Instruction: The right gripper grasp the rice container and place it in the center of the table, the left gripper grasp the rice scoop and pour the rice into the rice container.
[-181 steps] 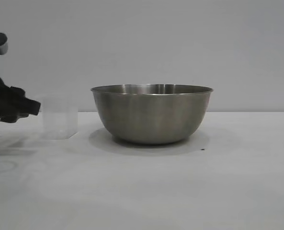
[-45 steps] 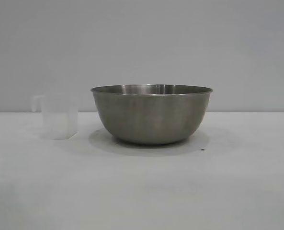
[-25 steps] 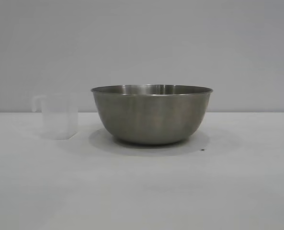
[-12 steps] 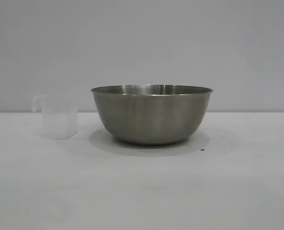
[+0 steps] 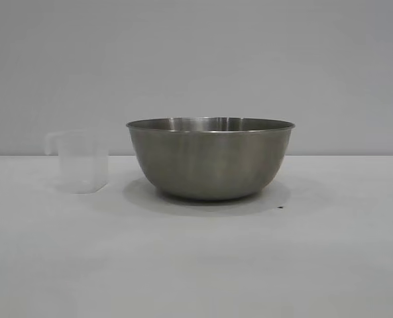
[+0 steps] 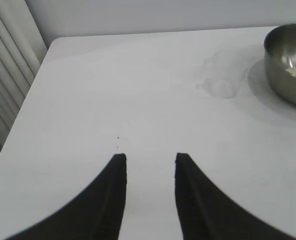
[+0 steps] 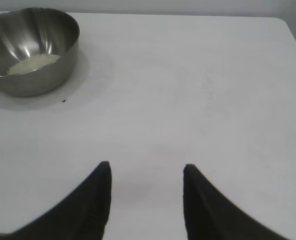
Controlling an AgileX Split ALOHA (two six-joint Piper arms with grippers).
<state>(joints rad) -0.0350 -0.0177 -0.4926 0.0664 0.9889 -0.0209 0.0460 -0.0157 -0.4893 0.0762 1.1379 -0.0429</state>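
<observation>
The steel rice container [image 5: 210, 159] stands upright in the middle of the white table [image 5: 196, 265]. White rice [image 7: 32, 64] lies in its bottom. Left of it stands the clear plastic rice scoop [image 5: 82, 161], upright, its handle turned away from the bowl. In the left wrist view the rice scoop [image 6: 222, 80] is a faint shape beside the rice container [image 6: 287, 65]. My left gripper [image 6: 148, 157] hangs open over bare table, well away from the scoop. Far from the rice container [image 7: 33, 47], my right gripper [image 7: 147, 167] is open too, holding nothing. Neither gripper shows in the exterior view.
The table's edge and a ribbed white wall panel [image 6: 8, 75] lie beside the left arm. A rounded table corner [image 7: 282, 22] shows beyond the right gripper. A tiny dark speck [image 5: 280, 206] lies near the bowl's base.
</observation>
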